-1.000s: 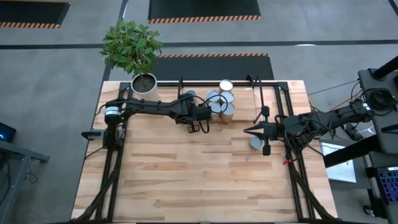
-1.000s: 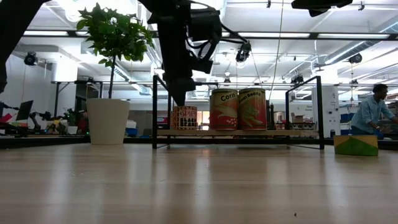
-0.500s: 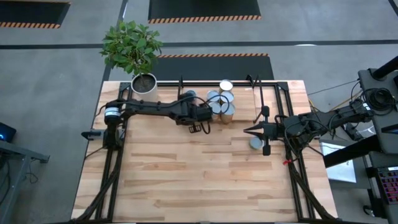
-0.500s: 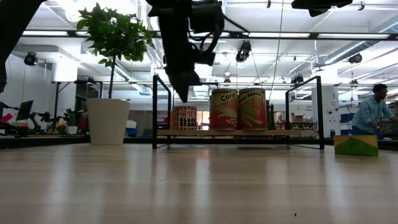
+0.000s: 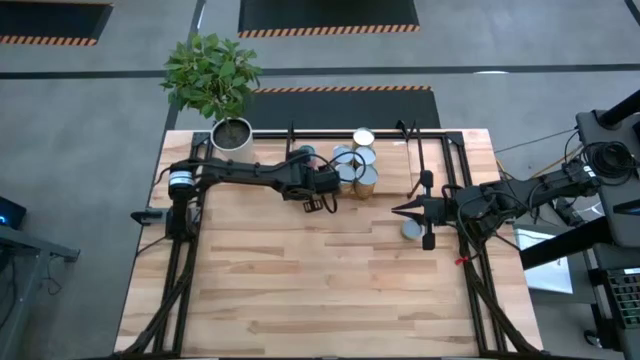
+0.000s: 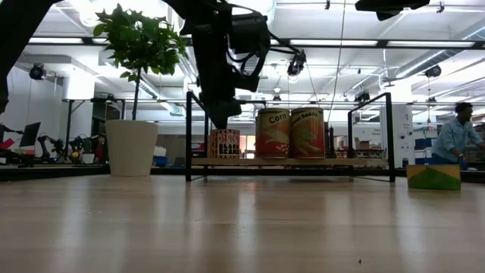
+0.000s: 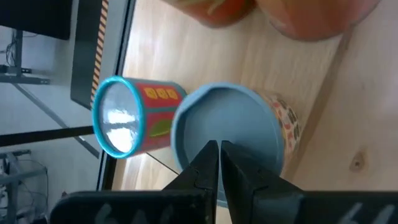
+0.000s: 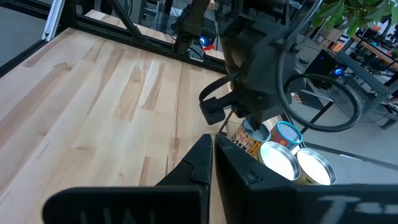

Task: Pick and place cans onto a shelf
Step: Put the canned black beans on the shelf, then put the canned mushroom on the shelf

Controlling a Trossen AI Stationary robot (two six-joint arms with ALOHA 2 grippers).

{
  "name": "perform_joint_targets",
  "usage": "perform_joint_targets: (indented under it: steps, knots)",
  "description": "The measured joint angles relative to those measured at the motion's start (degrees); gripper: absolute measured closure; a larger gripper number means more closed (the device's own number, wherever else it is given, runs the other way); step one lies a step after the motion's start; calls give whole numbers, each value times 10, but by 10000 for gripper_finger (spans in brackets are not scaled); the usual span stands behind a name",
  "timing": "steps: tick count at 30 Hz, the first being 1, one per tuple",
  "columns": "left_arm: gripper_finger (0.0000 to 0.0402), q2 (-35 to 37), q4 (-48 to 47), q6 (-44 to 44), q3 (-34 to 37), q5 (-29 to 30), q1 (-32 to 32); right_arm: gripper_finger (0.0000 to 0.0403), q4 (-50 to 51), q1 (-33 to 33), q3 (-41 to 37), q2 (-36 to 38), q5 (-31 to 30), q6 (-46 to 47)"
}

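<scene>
Several cans (image 5: 362, 158) stand on the shelf (image 6: 333, 161), a black rod frame with a wood board at the table's far side. In the low view two tall cans (image 6: 289, 133) and a short can (image 6: 225, 143) stand on the board. My left gripper (image 6: 220, 123) is shut, its tip just over the blue top of the short can (image 7: 249, 124). A teal-rimmed can (image 7: 121, 124) stands right behind it. My right gripper (image 5: 397, 211) hovers shut, level, near the table's right side, above one can (image 5: 411, 231) that stands on the tabletop. My left gripper's shut fingertips (image 7: 219, 152) slant down from the table's left side onto the middle of the short can's blue top (image 7: 205, 118). I cannot tell whether they touch it. The can stands upright on the shelf board.
A white pot with a green plant (image 5: 231, 133) stands at the table's far left corner. The shelf's upright rods (image 6: 390, 133) rise at its ends. Bare tabletop (image 5: 300, 270) fills the near half. A person (image 6: 455, 135) is in the room beyond, at the right.
</scene>
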State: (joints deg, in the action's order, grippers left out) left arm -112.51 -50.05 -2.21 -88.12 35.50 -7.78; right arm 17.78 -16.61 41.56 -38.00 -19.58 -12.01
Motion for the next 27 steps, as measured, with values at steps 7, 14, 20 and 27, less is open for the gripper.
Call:
perform_joint_targets:
  steps: [7, 14, 20, 27]
  knots:
    - [400, 0, -8, -9, 12, 17, 0, 394, 0, 0, 0, 0, 0, 0]
    - [400, 0, -16, -9, 9, 17, -1, 394, 0, 0, 0, 0, 0, 0]
    - [400, 7, -19, -13, 9, 15, 10, 394, 1, 0, 0, 0, 0, -1]
    - [400, 69, -8, -12, 8, 15, 56, 394, 0, 0, 0, 0, 0, -1]
